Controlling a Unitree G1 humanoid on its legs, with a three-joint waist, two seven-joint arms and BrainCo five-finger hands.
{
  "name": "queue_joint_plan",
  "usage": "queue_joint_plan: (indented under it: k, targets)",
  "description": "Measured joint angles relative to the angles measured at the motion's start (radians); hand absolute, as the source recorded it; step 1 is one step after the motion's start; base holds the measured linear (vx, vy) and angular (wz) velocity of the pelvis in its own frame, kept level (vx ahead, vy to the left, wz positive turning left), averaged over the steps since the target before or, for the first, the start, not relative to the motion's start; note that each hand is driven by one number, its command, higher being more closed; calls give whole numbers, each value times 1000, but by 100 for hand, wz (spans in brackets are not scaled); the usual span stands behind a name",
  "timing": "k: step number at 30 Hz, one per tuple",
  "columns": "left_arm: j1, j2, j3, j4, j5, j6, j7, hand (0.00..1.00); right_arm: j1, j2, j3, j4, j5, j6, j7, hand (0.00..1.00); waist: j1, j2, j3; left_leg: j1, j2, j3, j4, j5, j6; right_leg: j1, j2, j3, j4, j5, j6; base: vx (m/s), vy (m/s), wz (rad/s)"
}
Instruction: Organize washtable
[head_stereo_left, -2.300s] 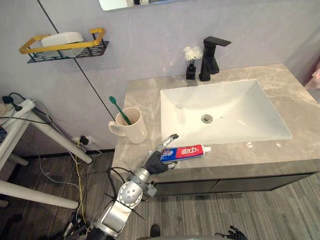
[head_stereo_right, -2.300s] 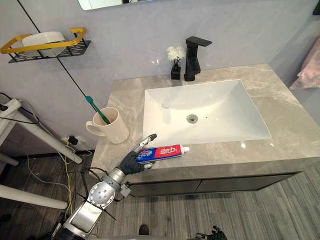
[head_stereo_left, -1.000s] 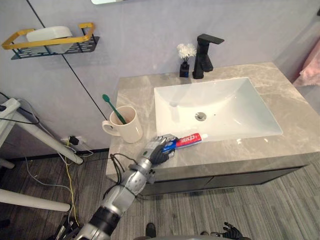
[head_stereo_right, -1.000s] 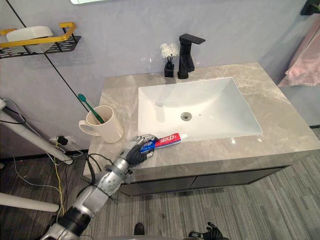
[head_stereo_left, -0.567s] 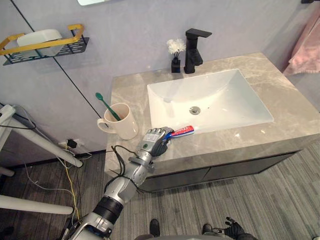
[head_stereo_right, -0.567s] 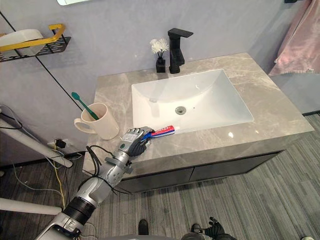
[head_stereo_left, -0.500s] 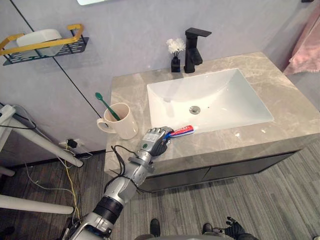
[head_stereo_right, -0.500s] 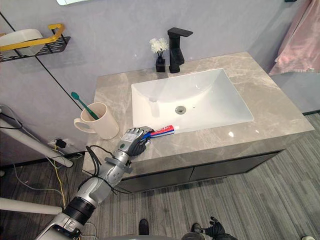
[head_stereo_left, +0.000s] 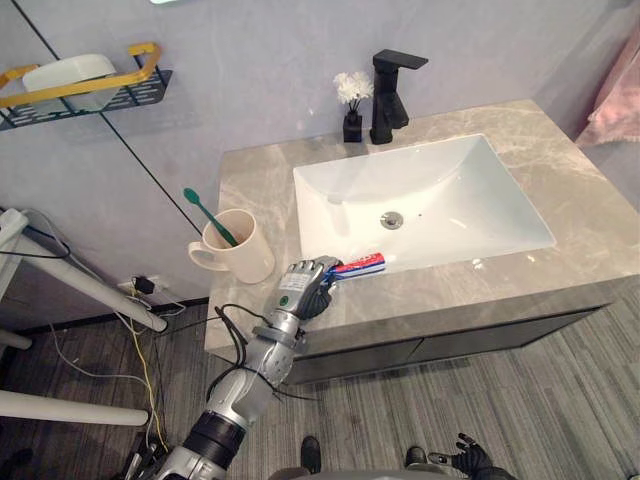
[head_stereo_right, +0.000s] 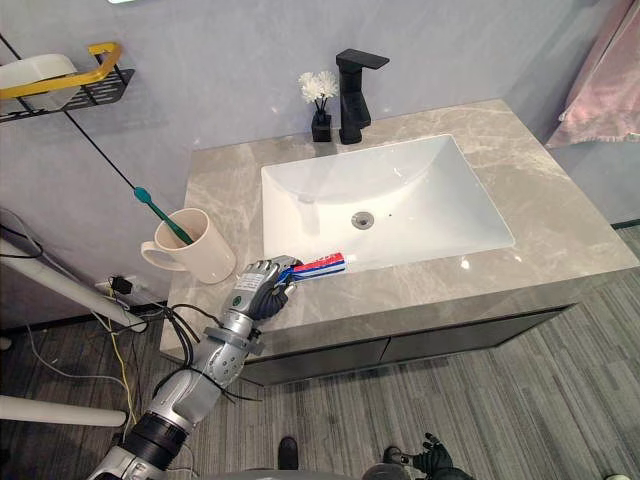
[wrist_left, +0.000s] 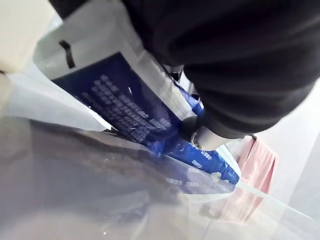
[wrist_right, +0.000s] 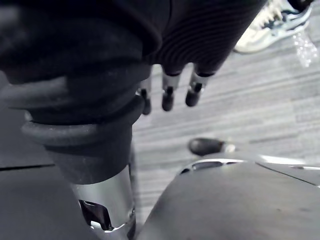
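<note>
A red, white and blue toothpaste tube (head_stereo_left: 358, 265) lies along the sink's front rim on the grey marble counter (head_stereo_left: 560, 235). My left hand (head_stereo_left: 305, 283) is at the counter's front left, fingers curled round the tube's flat end. In the left wrist view the tube (wrist_left: 135, 115) runs out from under the hand's dark cover (wrist_left: 240, 65). A cream mug (head_stereo_left: 240, 250) holding a green toothbrush (head_stereo_left: 205, 212) stands just left of that hand. My right hand (head_stereo_left: 468, 455) hangs low by the floor, its fingers (wrist_right: 170, 95) straight and empty.
The white basin (head_stereo_left: 330, 215) fills the counter's middle. A black tap (head_stereo_left: 390, 95) and a small vase of white flowers (head_stereo_left: 352, 105) stand behind it. A yellow-railed wall shelf (head_stereo_left: 90, 85) with a white soap dish hangs at the left. A pink towel (head_stereo_left: 615, 95) hangs at the right.
My left hand's fingers, stretched over the tube's end at first, have curled round it. The whole picture has shifted with the camera. The right hand has stayed down.
</note>
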Motion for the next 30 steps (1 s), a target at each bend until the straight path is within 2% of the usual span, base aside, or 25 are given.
queue_joint_plan:
  k: [7,10,13,14,16,17,22,24,25,27,30]
  targets:
    - [34,0,-3,-66,-124,10,-3,100,30,30,-47,-54,110,-6,-18,0,4,-26,2,9,1,5,0,0,0,5,-1,3,5,0,0,-4,-3,-1]
    - [90,-2,-5,-166,-229,20,-37,100,52,47,-83,-163,174,-10,-22,0,8,-32,0,18,2,28,1,-2,3,2,-3,27,15,0,0,-32,-1,-20]
    - [150,-25,-3,-279,-360,19,-95,100,75,47,-126,-387,183,-2,-32,0,17,-37,-17,25,3,58,2,-13,4,-21,-5,63,25,0,-1,-74,6,-30]
    - [155,-33,-3,-291,-376,18,-99,100,82,47,-131,-437,189,1,-38,0,20,-39,-26,24,3,59,2,-13,4,-23,-5,65,26,0,0,-75,2,-23]
    - [177,-60,12,-351,-423,18,-112,100,113,52,-146,-683,223,5,-50,0,22,-45,-48,24,6,74,1,-13,4,-37,-3,82,38,-1,0,-40,-8,-17]
    - [180,-63,17,-365,-429,17,-112,100,118,57,-155,-749,226,3,-54,0,23,-45,-52,24,7,78,2,-13,4,-40,-3,85,41,-1,0,-35,-13,-14]
    - [184,-94,53,-447,-433,11,-103,100,149,126,-206,-1206,255,-52,-89,0,27,-60,-73,24,7,80,4,-13,4,-41,-2,87,42,-1,0,-5,-2,-1]
    - [185,-96,65,-455,-429,2,-90,100,173,137,-203,-1300,289,-83,-76,0,30,-64,-75,24,6,80,4,-13,4,-41,-2,88,42,-1,0,0,0,0]
    - [193,-96,82,-472,-425,0,-88,100,188,141,-195,-1373,326,-110,-55,0,31,-68,-78,23,6,81,4,-13,4,-43,-2,89,42,-1,0,0,0,0]
    - [205,-97,87,-486,-424,-4,-87,100,195,141,-186,-1412,391,-140,-3,0,31,-73,-82,23,6,81,4,-13,5,-43,-2,90,43,-1,0,0,0,0]
    - [210,-95,81,-487,-397,-6,-87,100,210,135,-146,-1474,491,-153,67,0,32,-75,-83,22,5,81,8,-14,6,-43,-3,90,44,-1,0,0,0,0]
